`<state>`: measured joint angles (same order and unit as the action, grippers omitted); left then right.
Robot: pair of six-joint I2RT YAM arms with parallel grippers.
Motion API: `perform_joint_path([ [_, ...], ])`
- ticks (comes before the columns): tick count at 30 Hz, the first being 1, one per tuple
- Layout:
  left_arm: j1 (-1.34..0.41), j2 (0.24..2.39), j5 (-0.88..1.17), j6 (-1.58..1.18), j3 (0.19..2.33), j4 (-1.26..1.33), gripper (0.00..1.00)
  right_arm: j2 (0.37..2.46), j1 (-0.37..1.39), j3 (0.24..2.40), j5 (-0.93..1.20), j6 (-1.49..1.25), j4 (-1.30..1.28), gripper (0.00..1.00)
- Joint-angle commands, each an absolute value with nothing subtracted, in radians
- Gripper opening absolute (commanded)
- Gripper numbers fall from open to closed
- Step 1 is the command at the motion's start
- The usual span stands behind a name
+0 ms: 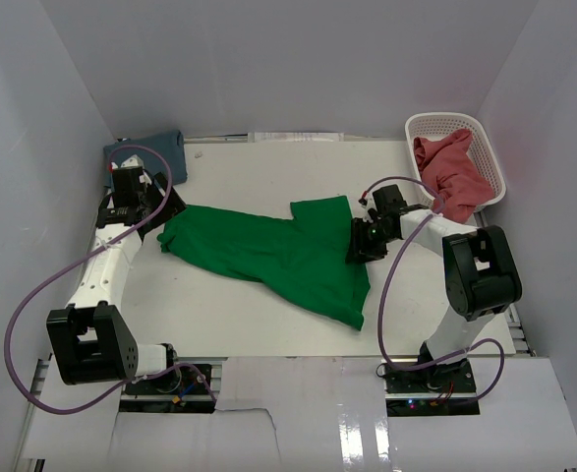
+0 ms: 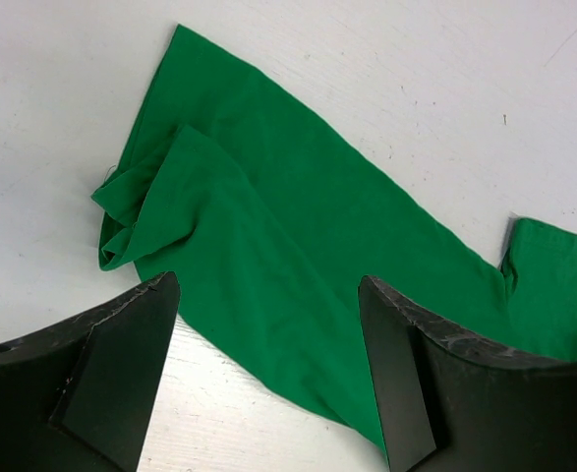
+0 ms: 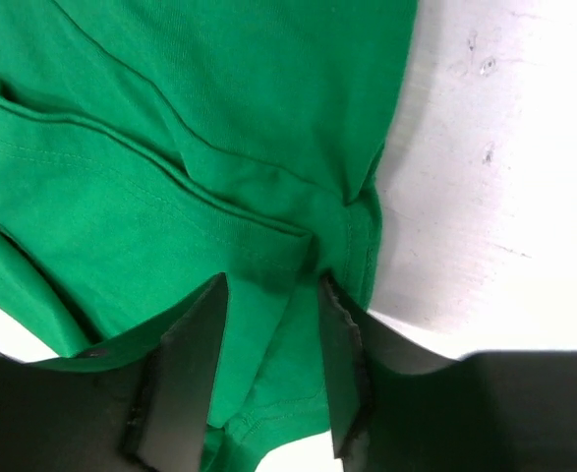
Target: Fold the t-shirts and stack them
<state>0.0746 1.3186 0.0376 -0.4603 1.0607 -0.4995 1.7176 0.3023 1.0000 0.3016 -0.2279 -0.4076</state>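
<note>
While hovering, spread wide apart, above bunched left end of green t-shirt on table: left end effector. Right end effector half-closed astride right hem; cannot tell whether clamped.

One t-shirt lay spread across the middle of the desk, reaching from the left side, beside the left arm, to the right and towards the near edge. The left gripper hung over that shirt's left end, just in front of a second t-shirt that sat in the desk's far left corner. The right gripper stood at the spread shirt's right edge, with one finger on either side of a fold of the cloth. A basket stood in the far right corner, behind and to the right of the right gripper. A third t-shirt lay in it, partly draped over its near rim.
</note>
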Motion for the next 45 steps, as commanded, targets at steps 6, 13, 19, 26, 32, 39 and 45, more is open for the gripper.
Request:
perform_joint_path([
  [6, 0.074, 1.304, 0.049, -0.449, 1.058, -0.485, 0.84, 1.775, 0.299, 1.012, 0.382, -0.232, -0.333, 0.45],
  [13, 0.074, 1.304, 0.048, -0.445, 1.055, -0.485, 0.84, 1.813, 0.299, 1.051, 0.419, -0.244, -0.333, 0.22],
  [19, 0.074, 1.299, 0.049, -0.442, 1.031, -0.483, 0.84, 1.775, 0.299, 1.074, 0.339, -0.232, -0.388, 0.08],
  [26, 0.074, 1.406, 0.054, -0.440, 0.989, -0.474, 0.84, 1.799, 0.288, 1.175, 0.304, -0.227, -0.442, 0.08],
  [32, 0.074, 1.567, 0.115, -0.442, 1.071, -0.468, 0.83, 1.830, 0.281, 1.296, 0.264, -0.221, -0.492, 0.08],
  [39, 0.074, 1.735, 0.183, -0.445, 1.124, -0.457, 0.62, 1.923, 0.242, 1.400, 0.256, -0.209, -0.512, 0.08],
  [45, 0.074, 1.767, 0.155, -0.413, 1.120, -0.482, 0.09, 2.008, 0.196, 1.489, 0.261, -0.215, -0.523, 0.08],
])
